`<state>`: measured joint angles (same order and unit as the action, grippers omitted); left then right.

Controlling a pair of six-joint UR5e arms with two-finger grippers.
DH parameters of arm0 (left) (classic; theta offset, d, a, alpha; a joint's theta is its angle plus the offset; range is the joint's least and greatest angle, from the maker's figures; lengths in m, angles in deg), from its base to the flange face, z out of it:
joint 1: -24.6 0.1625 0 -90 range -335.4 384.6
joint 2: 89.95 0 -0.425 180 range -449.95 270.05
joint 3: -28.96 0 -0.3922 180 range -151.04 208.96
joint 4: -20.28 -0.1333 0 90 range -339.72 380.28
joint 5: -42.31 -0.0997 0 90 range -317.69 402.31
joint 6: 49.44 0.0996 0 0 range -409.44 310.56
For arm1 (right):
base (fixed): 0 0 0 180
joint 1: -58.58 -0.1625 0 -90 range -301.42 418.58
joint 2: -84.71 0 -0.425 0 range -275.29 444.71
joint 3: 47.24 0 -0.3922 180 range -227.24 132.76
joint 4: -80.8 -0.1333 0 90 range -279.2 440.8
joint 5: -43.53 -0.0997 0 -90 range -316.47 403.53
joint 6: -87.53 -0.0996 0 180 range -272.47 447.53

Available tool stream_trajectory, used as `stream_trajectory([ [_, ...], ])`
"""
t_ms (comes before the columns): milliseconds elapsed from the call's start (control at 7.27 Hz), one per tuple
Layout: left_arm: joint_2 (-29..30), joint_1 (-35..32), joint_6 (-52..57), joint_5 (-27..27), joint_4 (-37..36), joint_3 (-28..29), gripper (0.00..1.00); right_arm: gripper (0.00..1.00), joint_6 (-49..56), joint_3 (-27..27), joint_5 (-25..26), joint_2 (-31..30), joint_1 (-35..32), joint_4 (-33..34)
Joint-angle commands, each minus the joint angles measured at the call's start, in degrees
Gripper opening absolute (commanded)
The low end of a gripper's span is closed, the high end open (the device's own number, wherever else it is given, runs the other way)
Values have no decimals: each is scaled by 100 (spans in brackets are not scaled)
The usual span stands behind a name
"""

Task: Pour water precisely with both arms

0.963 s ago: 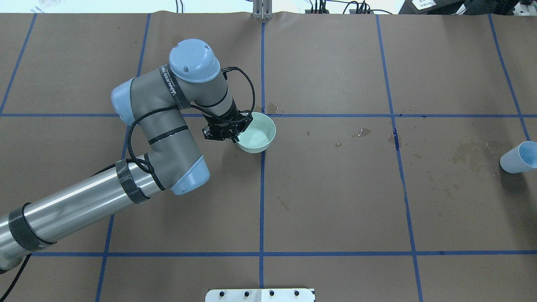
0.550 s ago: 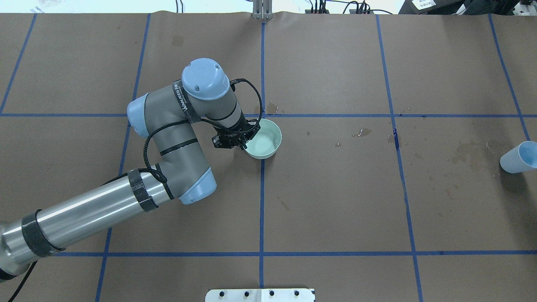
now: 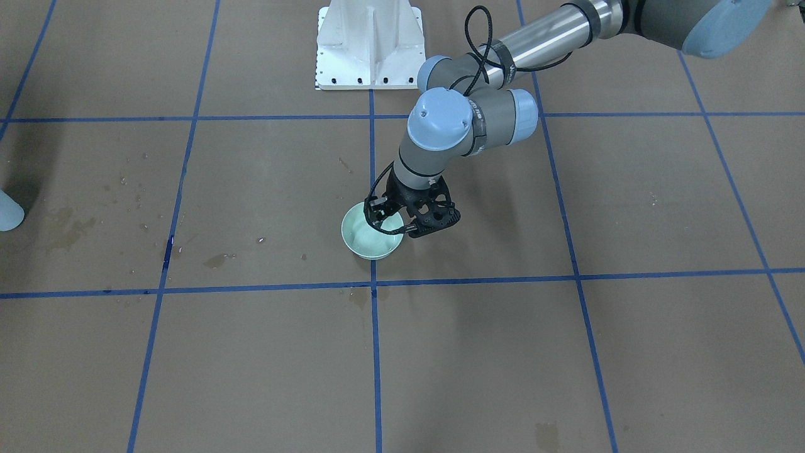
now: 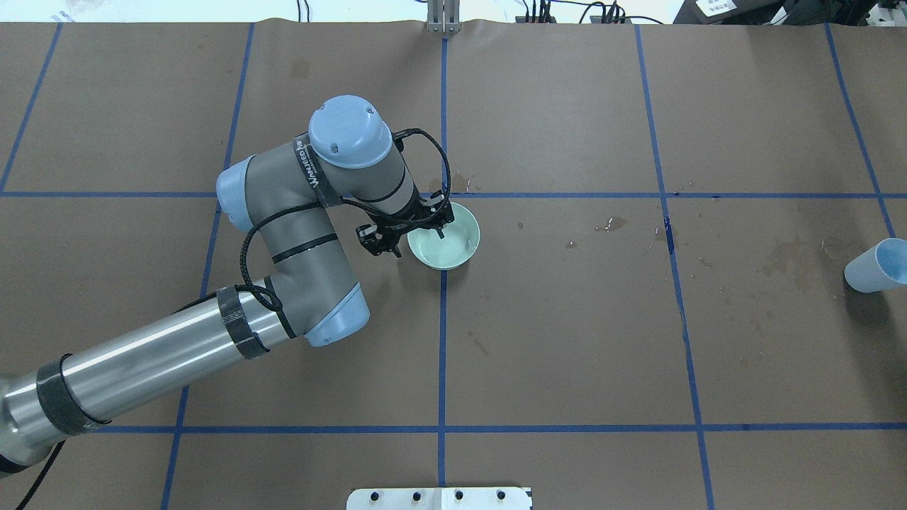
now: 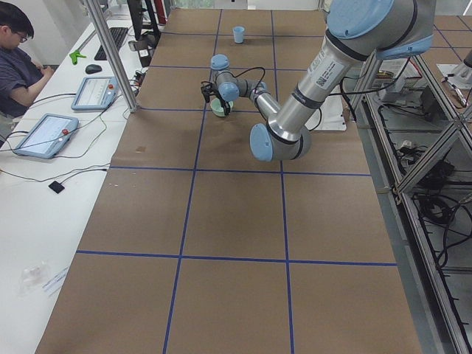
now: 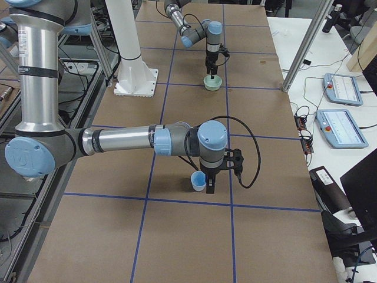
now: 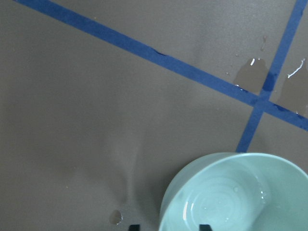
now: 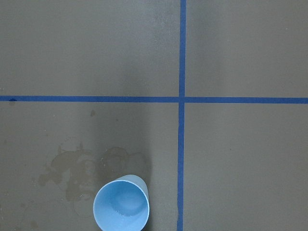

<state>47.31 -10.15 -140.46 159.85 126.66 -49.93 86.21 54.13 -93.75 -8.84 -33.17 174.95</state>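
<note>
Left gripper [image 4: 414, 241] has just let go of the green bowl [image 4: 453, 253], fingers [image 3: 434, 225] wide apart over its rim. It looks placed, ready for pouring.

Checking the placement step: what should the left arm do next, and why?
Probably lift the left gripper straight up, clear of the bowl. Its jaws stand open astride the rim, and the bowl, dragged rightward a second ago, sits flat on the table.

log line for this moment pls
left tool: open, astride bowl rim | right tool: by blue cup, open, empty
</note>
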Motion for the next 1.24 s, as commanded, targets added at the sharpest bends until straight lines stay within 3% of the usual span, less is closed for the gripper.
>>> stream_trajectory([
  [0,-6,-642,145,458,-666,-581,100,99,-9,172,0,-5,0,111],
  [138,-32,-1186,790,924,-1359,-993,100,99,0,556,8,-66,17,295],
  [275,-145,-1435,1362,955,-1975,-1371,100,99,-261,1117,122,-467,191,262],
  [688,-514,-1657,1623,902,-2253,-1813,100,99,-2427,2648,1848,-1382,1464,105],
  [825,-646,-1692,1614,885,-2253,-1963,100,99,-2809,2695,2046,-2003,1485,-784],
  [962,-647,-1692,1614,867,-2253,-1964,100,99,-3952,2678,2465,-2462,1563,-1733],
  [1100,-691,-1701,1614,815,-2253,-1973,100,99,-4077,2600,2774,-2971,1643,-2560],
])
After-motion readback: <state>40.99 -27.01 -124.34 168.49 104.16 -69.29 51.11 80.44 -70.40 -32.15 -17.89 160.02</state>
